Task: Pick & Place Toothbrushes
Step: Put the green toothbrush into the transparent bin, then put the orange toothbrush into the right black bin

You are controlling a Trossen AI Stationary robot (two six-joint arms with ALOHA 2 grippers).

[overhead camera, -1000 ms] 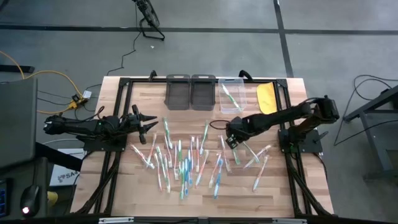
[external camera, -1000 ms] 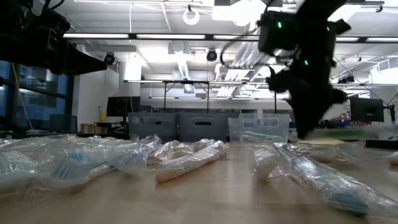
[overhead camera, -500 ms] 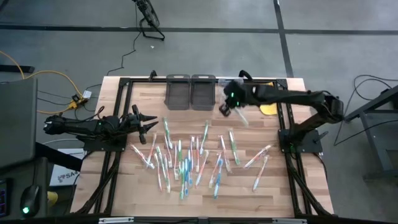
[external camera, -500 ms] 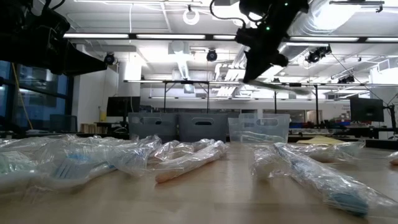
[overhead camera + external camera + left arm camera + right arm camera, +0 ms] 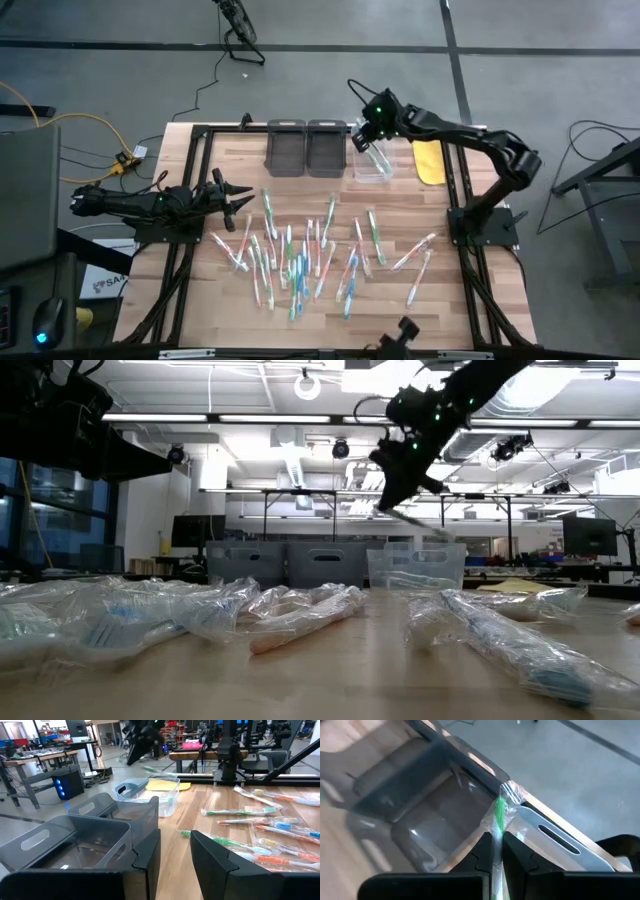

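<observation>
Toothbrushes (image 5: 300, 255) lie scattered mid-table, wrapped in clear plastic. The left gripper (image 5: 243, 197) waits beside them, fingers parted, holding nothing. Farther back, the right gripper (image 5: 366, 138) hangs above the clear bin (image 5: 372, 172), pinching a wrapped brush (image 5: 498, 820), seemingly green-handled.

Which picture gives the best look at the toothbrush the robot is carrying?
The right wrist view: the wrapped green toothbrush sits pinched in the right gripper. The high view shows it above the clear bin; the low and left wrist views show only a distant sliver.
</observation>
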